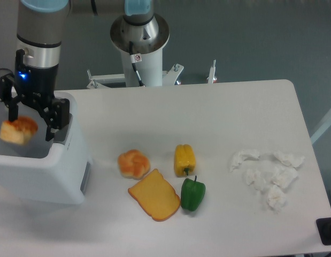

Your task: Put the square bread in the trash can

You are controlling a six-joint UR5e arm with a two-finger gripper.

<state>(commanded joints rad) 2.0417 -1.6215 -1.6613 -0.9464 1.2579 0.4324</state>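
The trash can (39,171) is running off the left edge, so its left wall is not showing, and the arm above it is being cut by the top edge. The bread (18,130) over the can is looking slightly blurred; whether a finger of the gripper (30,115) is touching it cannot be told. Far right of the can, a dark object (326,231) is being clipped at the corner, unidentifiable.

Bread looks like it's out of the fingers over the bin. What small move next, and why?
Probably lift the gripper straight up, clear of the trash can. Its fingers stand spread above the bin opening, and the square bread sits to one side of them, inside the bin's outline, seemingly released. Whether it has settled I cannot tell.
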